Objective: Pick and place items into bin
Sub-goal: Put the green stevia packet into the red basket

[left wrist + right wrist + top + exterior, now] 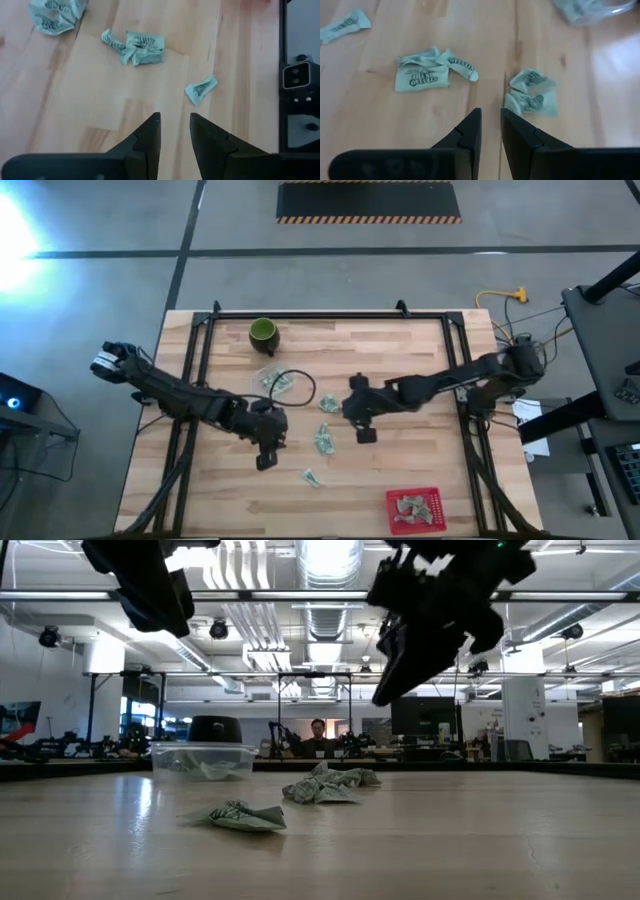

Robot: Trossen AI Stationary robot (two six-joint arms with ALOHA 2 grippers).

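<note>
Wooden desk (400, 360) seen from above, both arms reaching in over its middle. Left claw (266, 456) hovering above bare wood left of centre, fingers (150, 131) parted by a narrow gap, nothing between them. Right claw (364, 430) raised above the desk just right of centre, fingers (472, 131) also only narrowly apart and empty. Items scattered loose on the desk between the two claws: a small cluster of packets (325, 438) near the centre, another pair (327, 405) just beyond it, a single packet (312, 477) lying alone nearer the front edge. More packets (280, 383) lying inside a clear round container (290, 386) behind the left claw. Red bin (414, 510) at the near right of the desk, several packets (411, 506) already in it. Dark green cup (263, 333) upright at the far left of the desk. In the low view, both claws hanging clear of the wood, crumpled packets (330, 784) resting beneath.
</note>
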